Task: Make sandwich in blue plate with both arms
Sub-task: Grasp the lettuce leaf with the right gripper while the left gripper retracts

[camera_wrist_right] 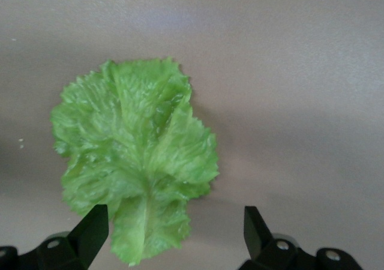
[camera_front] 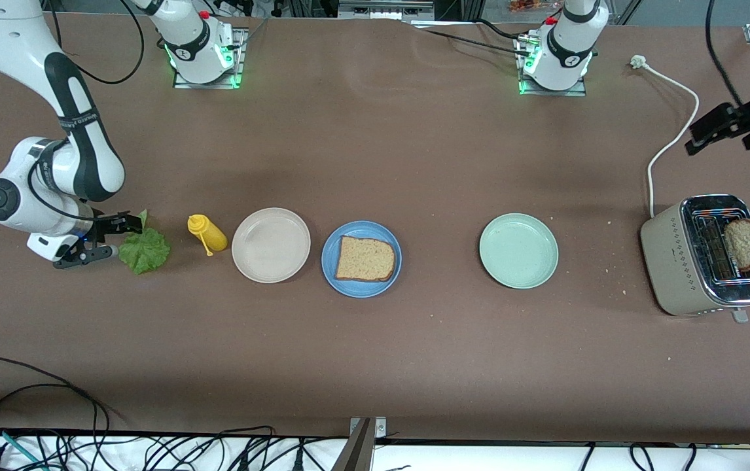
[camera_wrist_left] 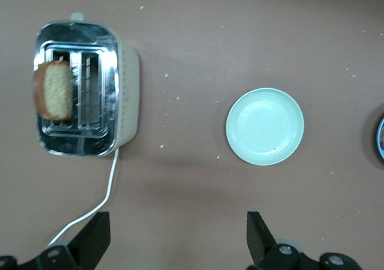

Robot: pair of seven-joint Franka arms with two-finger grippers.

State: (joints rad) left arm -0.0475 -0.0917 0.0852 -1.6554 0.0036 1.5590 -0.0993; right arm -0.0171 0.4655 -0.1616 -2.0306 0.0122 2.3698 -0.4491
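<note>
Blue plate [camera_front: 361,259]: round, raised rim, holding one brown grainy bread slice [camera_front: 364,259]. Crinkled green lettuce leaf [camera_front: 144,248] lies by the right gripper [camera_front: 108,238], fingers apart, empty. Left gripper [camera_front: 709,134], fingers apart, hangs over the table near the toaster [camera_front: 689,261], which holds a second slice [camera_front: 745,244].

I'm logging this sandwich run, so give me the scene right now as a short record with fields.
blue plate: holds one bread slice
lettuce leaf: on table, toward right arm's end
second bread slice: in toaster
right gripper: open, low beside the lettuce
left gripper: open, raised near the toaster
sandwich: not yet assembled
</note>
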